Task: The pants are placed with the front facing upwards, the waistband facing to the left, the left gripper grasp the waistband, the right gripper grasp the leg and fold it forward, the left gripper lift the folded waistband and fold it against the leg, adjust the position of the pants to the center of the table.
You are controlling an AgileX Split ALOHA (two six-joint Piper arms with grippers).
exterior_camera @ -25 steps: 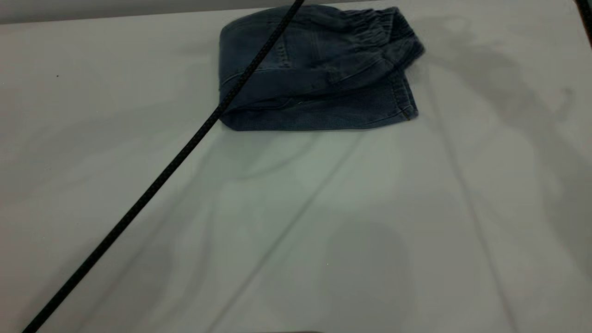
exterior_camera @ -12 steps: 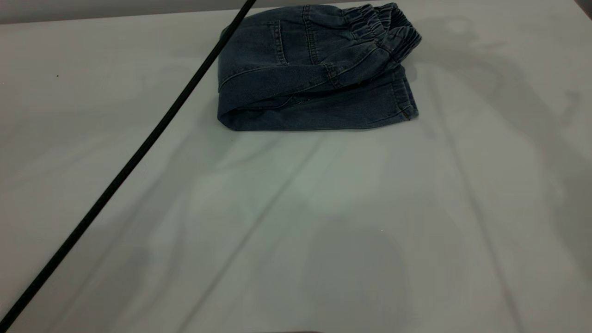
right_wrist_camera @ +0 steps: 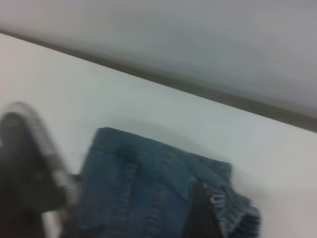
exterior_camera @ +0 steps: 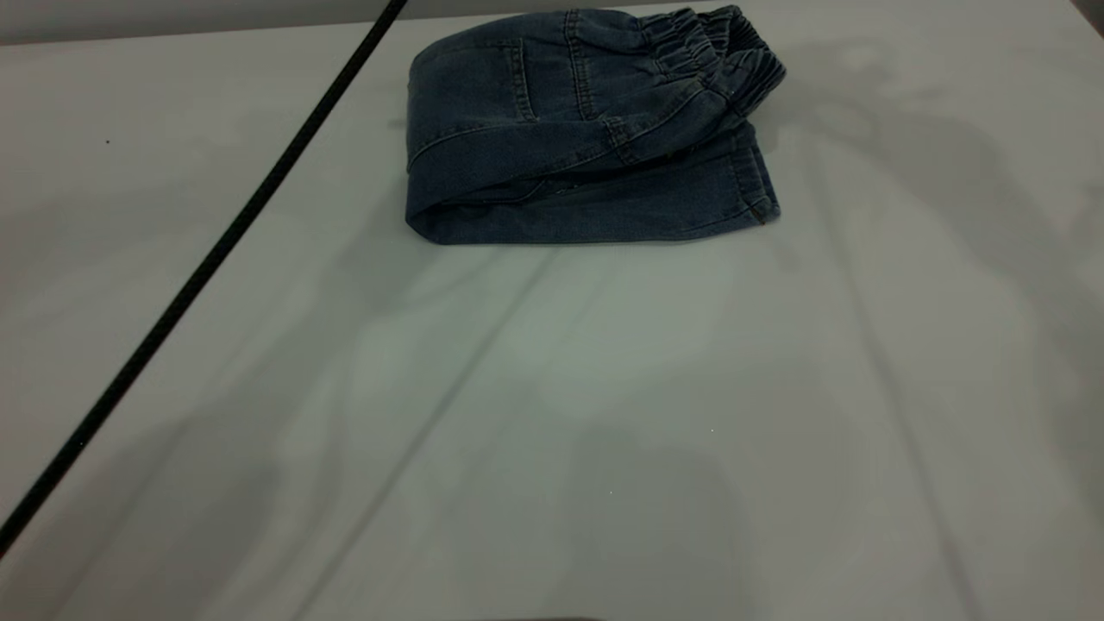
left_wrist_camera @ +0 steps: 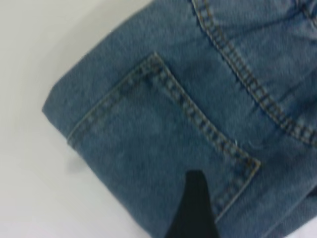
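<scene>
Since the pants (exterior_camera: 586,138) already lie folded, waistband (exterior_camera: 720,52) doubled over the legs, at the surface's (exterior_camera: 552,414) far edge, only centering remains (a pull toward the near side). Whether either tool is apart or together, I cannot tell.

White table (exterior_camera: 552,414), folded denim pants (exterior_camera: 586,147) near its far edge

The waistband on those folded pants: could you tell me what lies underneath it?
The waistband rests atop a folded leg layer of the pants, above the table. Inner folds are hidden.
</scene>
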